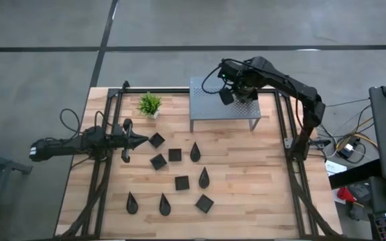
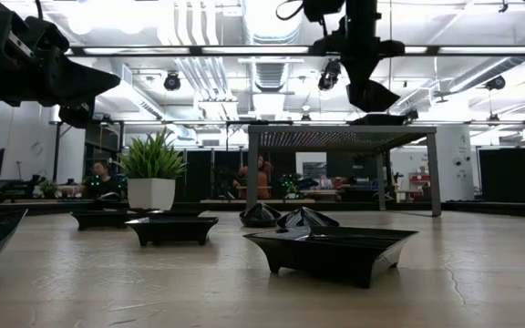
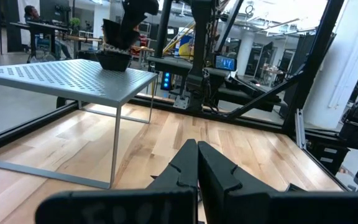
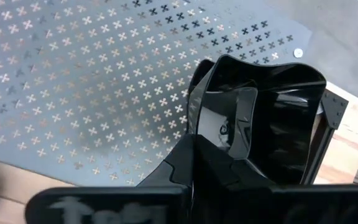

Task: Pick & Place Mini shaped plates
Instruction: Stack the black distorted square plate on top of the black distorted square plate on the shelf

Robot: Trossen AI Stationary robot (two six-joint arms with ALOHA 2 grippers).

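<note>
The right end effector [image 4: 194, 146] is clamped on the rim of a square plate [image 4: 272, 118] over the shelf [image 1: 210, 100]. The left end effector [image 1: 141, 140] hangs closed and empty above the table [image 1: 246, 174], beside the other plates [image 1: 174, 154].

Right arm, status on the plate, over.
Right gripper shut on plate, low over shelf. Left gripper shut, empty, beside plates on table. Nothing in the way.
</note>
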